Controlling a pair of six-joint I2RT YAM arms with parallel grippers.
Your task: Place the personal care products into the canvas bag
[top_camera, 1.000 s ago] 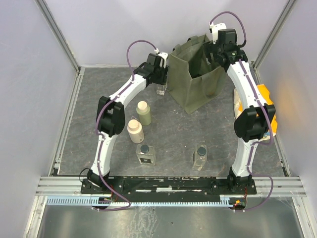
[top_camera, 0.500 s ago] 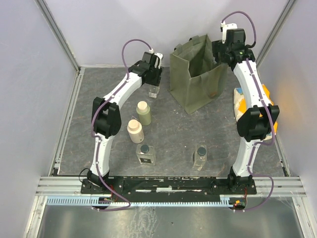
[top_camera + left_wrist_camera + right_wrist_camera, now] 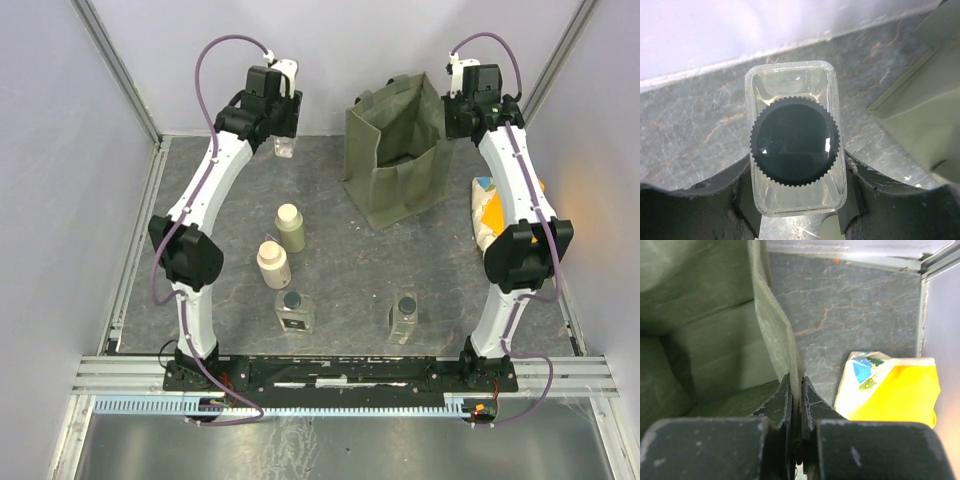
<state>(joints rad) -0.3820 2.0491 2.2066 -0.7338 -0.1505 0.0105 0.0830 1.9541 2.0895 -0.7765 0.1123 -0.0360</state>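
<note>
My left gripper [image 3: 283, 140] [image 3: 799, 194] is shut on a clear square bottle [image 3: 285, 148] [image 3: 795, 145] with a dark ribbed cap, held above the floor at the back left, left of the canvas bag [image 3: 400, 170]. My right gripper [image 3: 463, 122] [image 3: 796, 395] is shut on the bag's right rim [image 3: 772, 325], and the bag's inside [image 3: 695, 345] shows to its left. On the floor stand an olive-green bottle [image 3: 291, 228], a cream bottle [image 3: 273, 264] and two clear square bottles [image 3: 294, 311] [image 3: 404, 317].
An orange and cream packet [image 3: 505, 205] [image 3: 890, 390] lies against the right wall beside the bag. Pale walls enclose the grey floor on three sides, with a metal rail [image 3: 340, 372] along the near edge.
The left arm has lifted the clear bottle off the floor and carried it back and to the left. The right gripper has closed on the bag's right rim.
</note>
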